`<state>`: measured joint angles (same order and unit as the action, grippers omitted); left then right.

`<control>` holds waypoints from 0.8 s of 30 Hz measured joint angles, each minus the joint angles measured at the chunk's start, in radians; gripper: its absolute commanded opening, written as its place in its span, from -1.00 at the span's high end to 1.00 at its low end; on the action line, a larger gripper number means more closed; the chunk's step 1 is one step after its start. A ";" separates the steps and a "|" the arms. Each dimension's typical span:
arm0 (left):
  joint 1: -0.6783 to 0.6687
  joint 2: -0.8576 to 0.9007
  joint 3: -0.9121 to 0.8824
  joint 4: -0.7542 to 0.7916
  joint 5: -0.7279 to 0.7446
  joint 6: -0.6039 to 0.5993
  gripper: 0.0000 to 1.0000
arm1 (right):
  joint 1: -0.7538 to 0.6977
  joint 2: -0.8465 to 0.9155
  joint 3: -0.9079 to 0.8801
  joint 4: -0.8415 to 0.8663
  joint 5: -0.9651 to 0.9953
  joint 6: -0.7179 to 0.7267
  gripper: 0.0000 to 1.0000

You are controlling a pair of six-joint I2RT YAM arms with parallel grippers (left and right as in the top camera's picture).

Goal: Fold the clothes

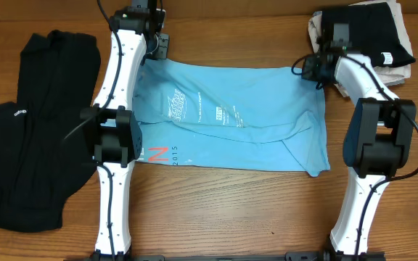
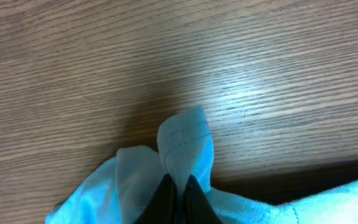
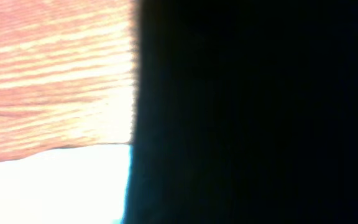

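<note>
Left gripper (image 2: 179, 186) pinches T-shirt (image 1: 252, 94) hem (blue, partly folded) on table (image 1: 231, 217).

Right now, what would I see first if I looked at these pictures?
The light blue T-shirt is spread across the middle, partly folded, with its white print facing up. The left gripper pinches a fold of its edge at the far left corner. A black garment lies rumpled off to the left.
</note>
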<state>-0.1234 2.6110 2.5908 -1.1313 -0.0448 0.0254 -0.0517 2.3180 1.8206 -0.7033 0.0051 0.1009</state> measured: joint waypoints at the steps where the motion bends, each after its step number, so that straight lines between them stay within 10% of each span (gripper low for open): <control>1: 0.001 -0.002 0.000 -0.002 -0.001 0.000 0.92 | 0.000 0.003 0.035 -0.047 -0.006 0.002 0.92; 12: 0.004 -0.161 0.000 -0.089 -0.002 0.000 0.92 | 0.000 0.006 0.472 -0.587 -0.066 0.030 0.92; 24: 0.013 -0.241 0.019 -0.395 -0.005 -0.034 0.92 | 0.000 -0.017 0.498 -0.835 -0.058 0.072 0.92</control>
<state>-0.1101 2.3695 2.6102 -1.5265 -0.0494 -0.0090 -0.0517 2.3009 2.3188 -1.5383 -0.0528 0.1734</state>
